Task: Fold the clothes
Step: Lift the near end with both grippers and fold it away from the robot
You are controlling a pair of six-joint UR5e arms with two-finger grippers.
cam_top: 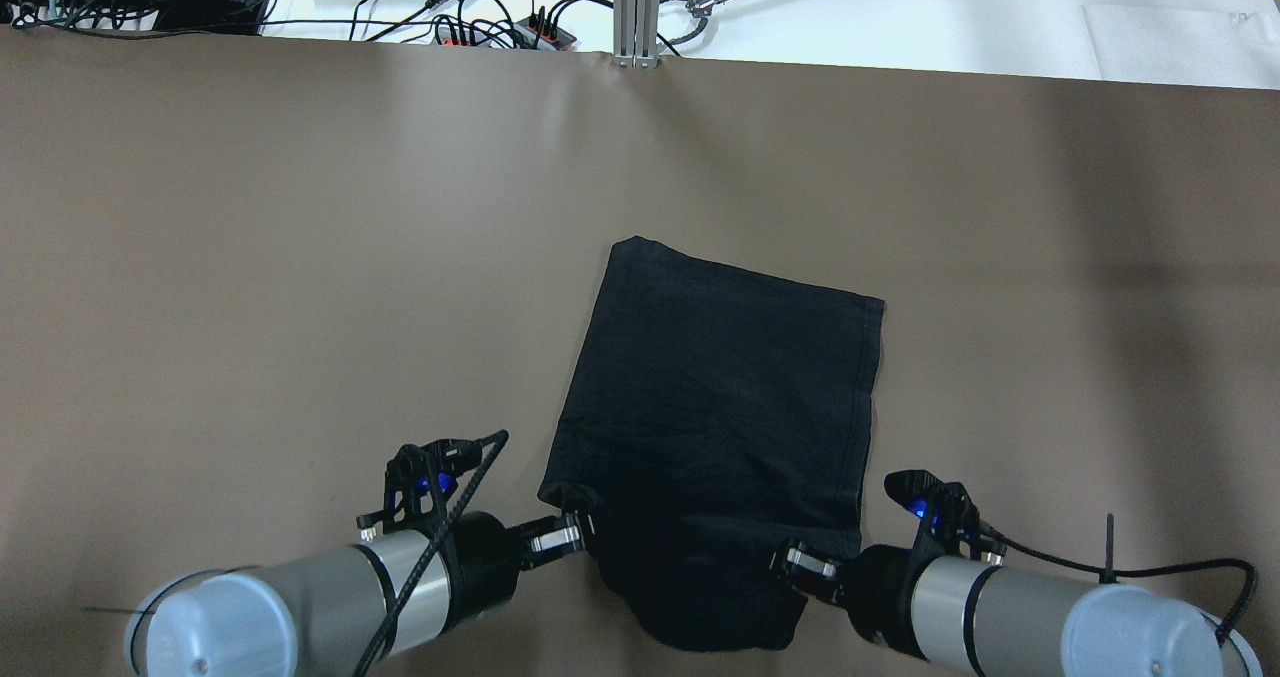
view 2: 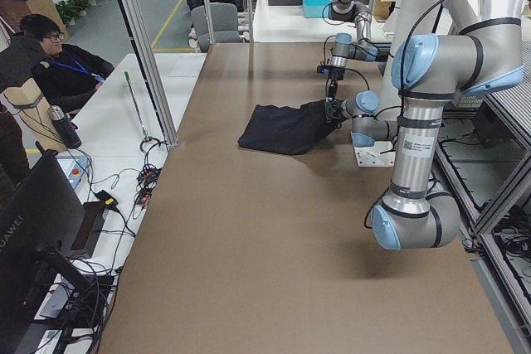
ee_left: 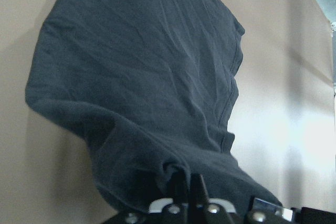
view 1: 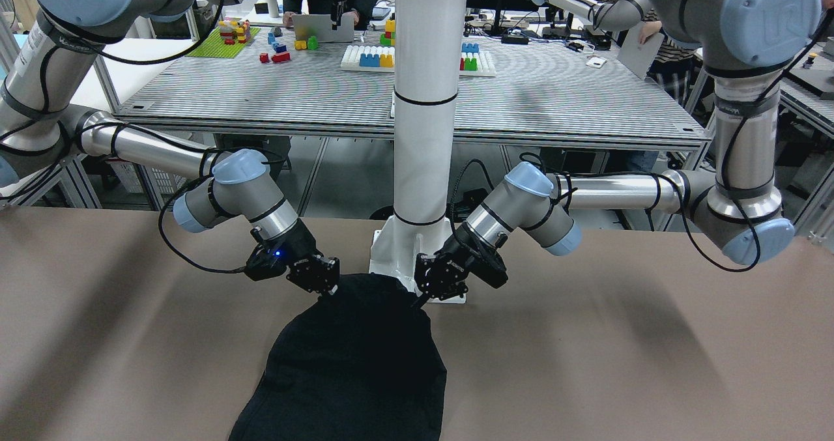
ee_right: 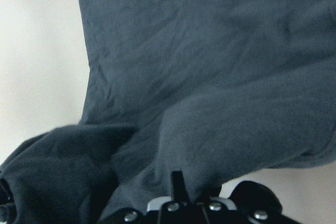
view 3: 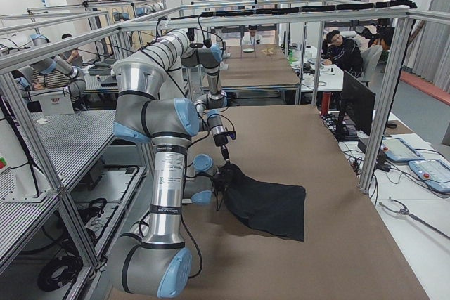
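Two arms work a dark garment on the brown table, just in front of the white post. The left gripper and right gripper are each pinched shut on a corner of the cloth's near edge, one at either side. The wrist views show fabric bunched into both sets of jaws, though how deep the right one's bite goes is hard to tell under the folds. The far part of the garment lies flat and well out from the grippers, its far hem running at a slant across the table. The near part is raised off the surface and sags in a loose pouch between the two grips, spilling back toward the robot. The step looks to be the first fold, near edge carried over to far hem. Done well, it calls for both corners to rise together and level, drawn slightly apart to take up the sag, then travel forward at one pace and land square on the slanted hem, letting go only once the cloth rests.
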